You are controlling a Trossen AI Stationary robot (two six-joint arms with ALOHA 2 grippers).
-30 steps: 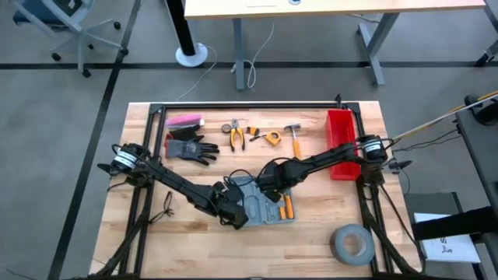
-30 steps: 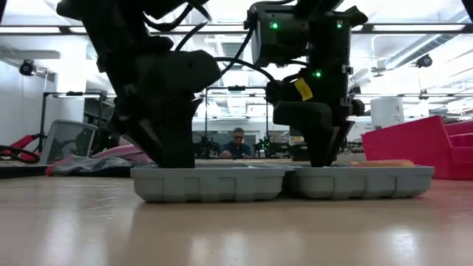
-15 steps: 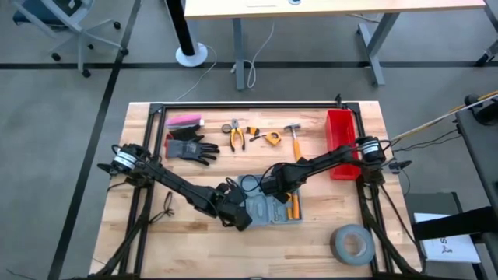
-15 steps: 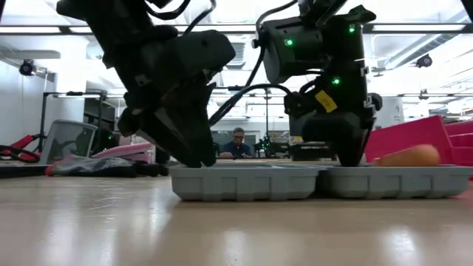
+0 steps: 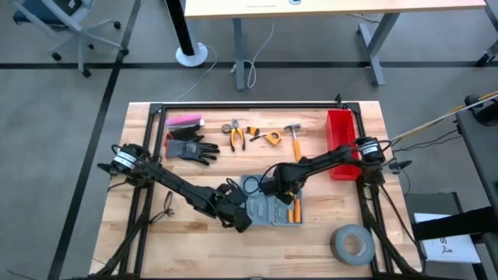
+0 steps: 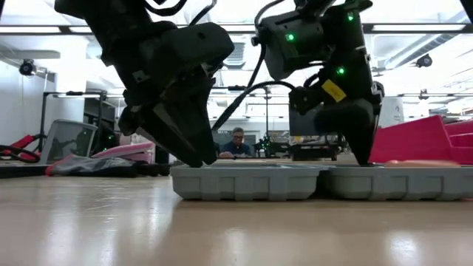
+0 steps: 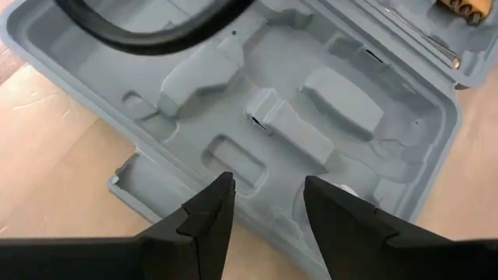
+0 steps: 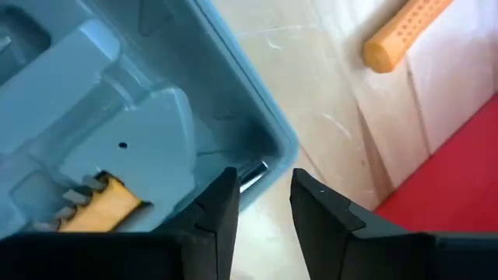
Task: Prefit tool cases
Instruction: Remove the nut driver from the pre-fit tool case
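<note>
Grey-blue tool case [image 5: 270, 208] shifted toward table's [image 5: 342, 257] right edge since earlier frame; now lies open flat, near front-centre, long axis parallel to front edge. Orange-handled tool [image 5: 294, 208] held in right half; left half's slots bare. Left gripper [image 7: 264, 206] spread over case's rim. Right gripper [image 8: 263, 194] narrowly parted at case's corner, nothing pinched.

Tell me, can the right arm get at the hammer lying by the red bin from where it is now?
Probably yes. The hammer lies bare on the table beside the red bin, nothing on or over it, and the right gripper sits nearby at the tool case rim. The left gripper is at the case's other side.
</note>
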